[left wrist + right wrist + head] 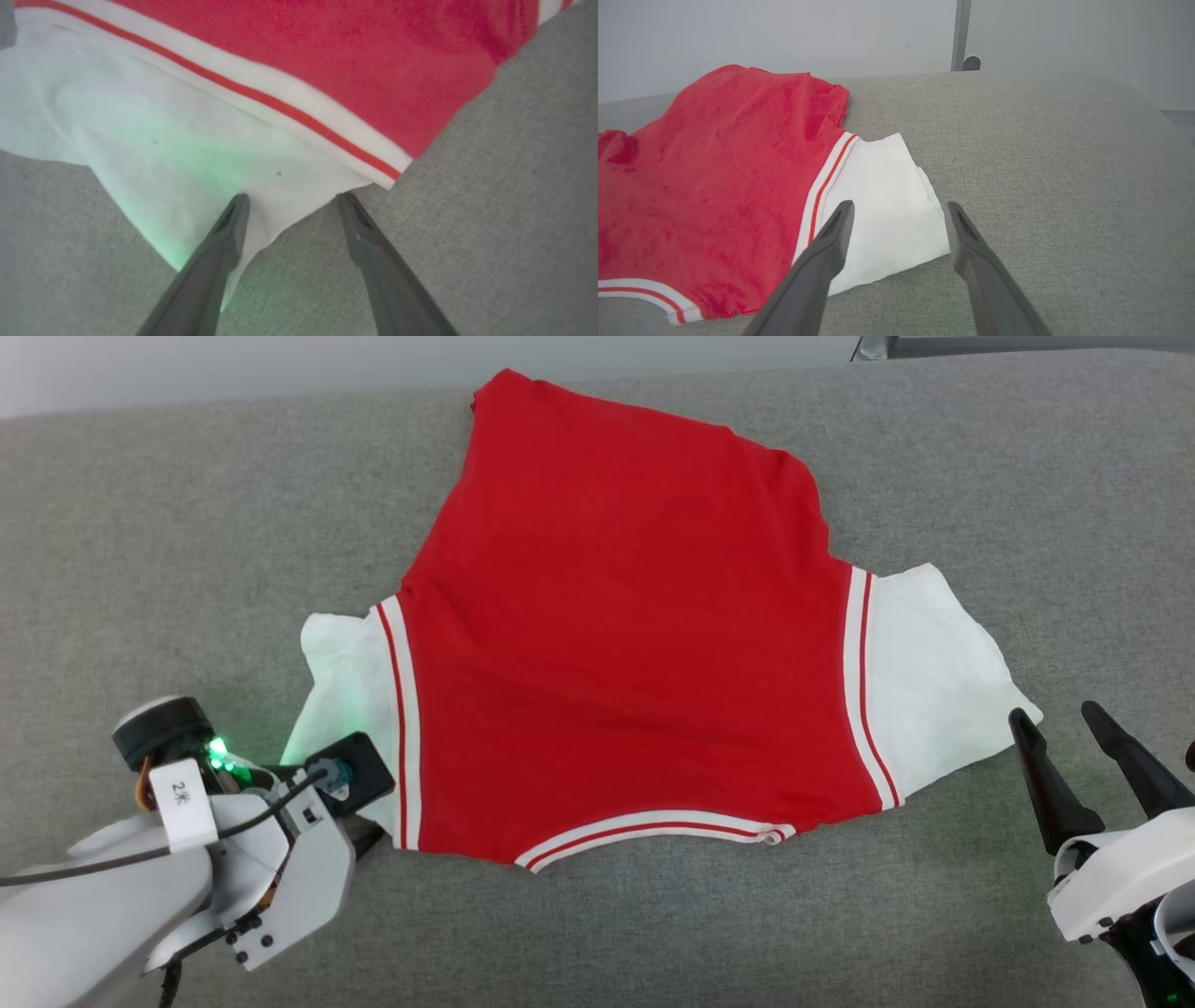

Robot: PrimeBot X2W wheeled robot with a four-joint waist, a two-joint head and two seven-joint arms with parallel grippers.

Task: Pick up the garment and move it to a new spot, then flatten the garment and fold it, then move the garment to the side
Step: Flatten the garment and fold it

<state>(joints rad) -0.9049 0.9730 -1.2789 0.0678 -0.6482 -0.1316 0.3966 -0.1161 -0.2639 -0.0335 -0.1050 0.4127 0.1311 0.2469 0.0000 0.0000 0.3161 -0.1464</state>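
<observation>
Two spread-fingered grippers: my left gripper (292, 198) straddles a white sleeve corner of the bright red soft-fabric shirt (616, 644) lying on the grey cloth tabletop (187, 523), my right gripper (1055, 714) beside the other sleeve.

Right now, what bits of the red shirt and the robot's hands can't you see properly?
- Head view: the left gripper's fingers are hidden under its own wrist housing.
- Left wrist view: blurry, so whether the fingertips touch the white sleeve or hover is unclear.
- Right wrist view: the garment is cut off by the left edge.
- Every view: the garment's underside is hidden against the grey surface.
</observation>
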